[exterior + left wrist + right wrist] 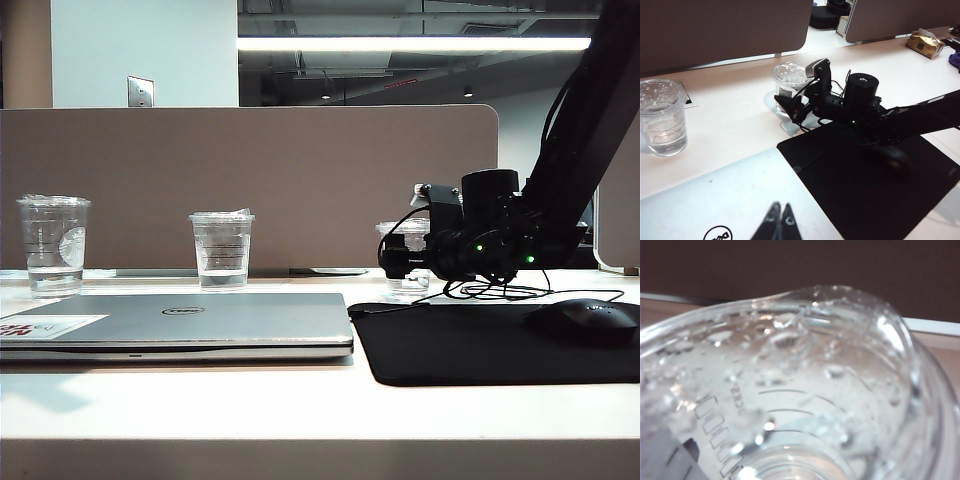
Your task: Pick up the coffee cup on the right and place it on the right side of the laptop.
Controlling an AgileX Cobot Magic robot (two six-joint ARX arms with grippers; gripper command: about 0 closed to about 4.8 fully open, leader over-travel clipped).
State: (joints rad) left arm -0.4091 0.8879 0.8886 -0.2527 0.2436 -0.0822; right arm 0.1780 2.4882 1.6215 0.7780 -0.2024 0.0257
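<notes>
Right arm (575,120): matte black links, fat cylindrical black wrist housing (860,92), two small green LEDs lit, loose black cables looping off it. Right gripper (792,102): black fingers, grey camera block on top. Left gripper (778,222): thin black tapered fingertips.

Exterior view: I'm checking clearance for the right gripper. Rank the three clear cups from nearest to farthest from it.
1. The coffee cup, right of the laptop, directly at the right gripper, whose jaws are open.
2. The middle cup, behind the laptop.
3. The leftmost cup, at the far left.
</notes>
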